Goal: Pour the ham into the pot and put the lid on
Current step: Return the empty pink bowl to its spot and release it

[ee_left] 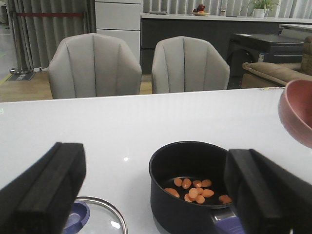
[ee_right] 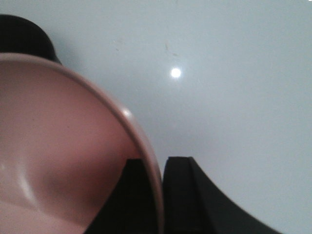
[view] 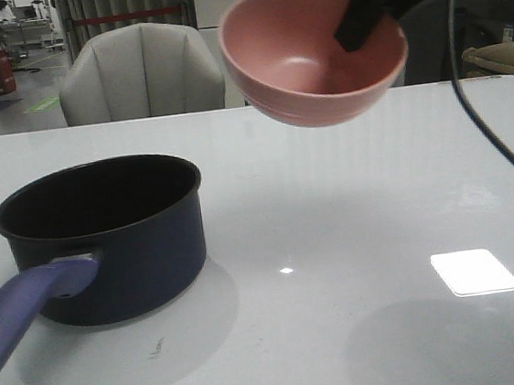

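Right pincer grips the pink bowl by its rim, held above the bench; ham lies inside the navy pot, lid alongside; left pincer gapes wide, empty

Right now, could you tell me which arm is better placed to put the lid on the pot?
Left. Its gripper is open and empty, with the lid just beside it. The right gripper is busy holding the empty bowl.
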You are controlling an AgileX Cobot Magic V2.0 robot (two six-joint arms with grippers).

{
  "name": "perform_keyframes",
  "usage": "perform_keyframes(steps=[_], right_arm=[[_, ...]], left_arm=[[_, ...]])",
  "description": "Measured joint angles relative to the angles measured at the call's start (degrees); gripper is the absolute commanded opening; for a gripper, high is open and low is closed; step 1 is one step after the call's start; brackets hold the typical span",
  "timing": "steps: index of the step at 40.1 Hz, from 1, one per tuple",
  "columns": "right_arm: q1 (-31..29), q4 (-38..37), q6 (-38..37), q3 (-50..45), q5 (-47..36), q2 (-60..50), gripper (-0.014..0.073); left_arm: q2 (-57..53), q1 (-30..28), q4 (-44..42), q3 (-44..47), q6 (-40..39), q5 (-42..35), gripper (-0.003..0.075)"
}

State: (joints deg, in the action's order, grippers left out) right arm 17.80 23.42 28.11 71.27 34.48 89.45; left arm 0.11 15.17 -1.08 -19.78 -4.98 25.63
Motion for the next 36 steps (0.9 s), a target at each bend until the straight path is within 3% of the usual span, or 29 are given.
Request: perform_keyframes(steps=[16,31,36], right_arm=[[-8.6,-0.7,-4.7,0.0,6.6,9.8,0.0138],[-9.5,-0.7,-5.7,0.0,6.8,15.7,0.0141],[-9.5,-0.7,-5.7,0.0,6.8,16.8,0.0217]], left_arm=[[0.0,0.0,0.0,0.0,0.0,0.0,0.0625],[0.0,0.0,0.0,0.0,0.0,0.0,0.0625],[0.0,0.0,0.0,0.0,0.0,0.0,0.0625]])
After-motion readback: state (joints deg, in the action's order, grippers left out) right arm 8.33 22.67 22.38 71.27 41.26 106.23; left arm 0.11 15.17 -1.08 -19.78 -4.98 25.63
